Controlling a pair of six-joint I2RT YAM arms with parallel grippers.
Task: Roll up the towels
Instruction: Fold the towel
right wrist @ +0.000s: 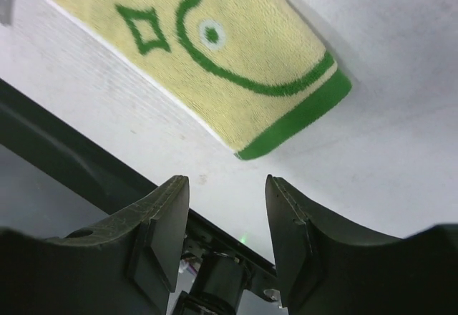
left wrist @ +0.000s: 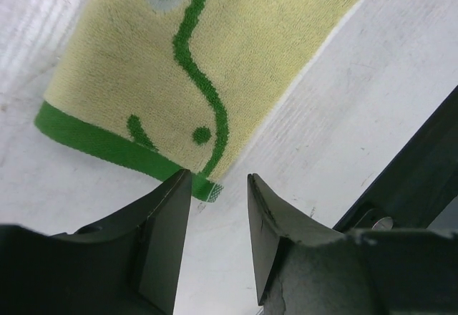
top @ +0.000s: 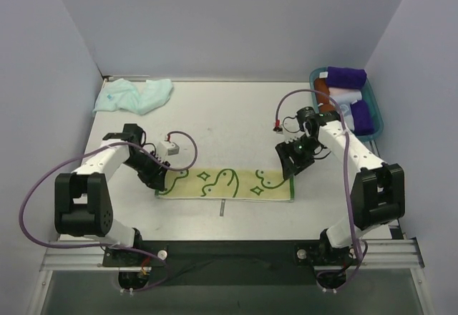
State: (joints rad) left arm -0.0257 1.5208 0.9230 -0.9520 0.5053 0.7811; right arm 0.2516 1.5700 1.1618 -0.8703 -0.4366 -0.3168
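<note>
Towels, two, on white table point(top: 236, 114).

1. Yellow towel point(top: 225, 183) point(left wrist: 243, 57) point(right wrist: 236, 50): pale yellow with green squiggles and diamonds, green hem at each short end. Folded into a long narrow strip, lying flat along the near middle of the table, not rolled.
   - Left gripper point(top: 159, 180) point(left wrist: 218, 179): at the strip's left end. Jaws spread, nothing between them; the hemmed corner lies just past the fingertips.
   - Right gripper point(top: 290, 166) point(right wrist: 225, 182): at the strip's right end. Jaws spread, holding nothing; the hemmed corner lies a little beyond the tips, apart from them.

2. Mint towel point(top: 134, 94): plain, crumpled in a loose heap at the far left corner, well apart from both grippers, not rolled.

3. Teal tray point(top: 313, 80): far right edge of the table. Holds purple rolls point(top: 346, 76), an orange roll point(top: 323, 86) and a white roll point(top: 343, 99), packed together.
</note>
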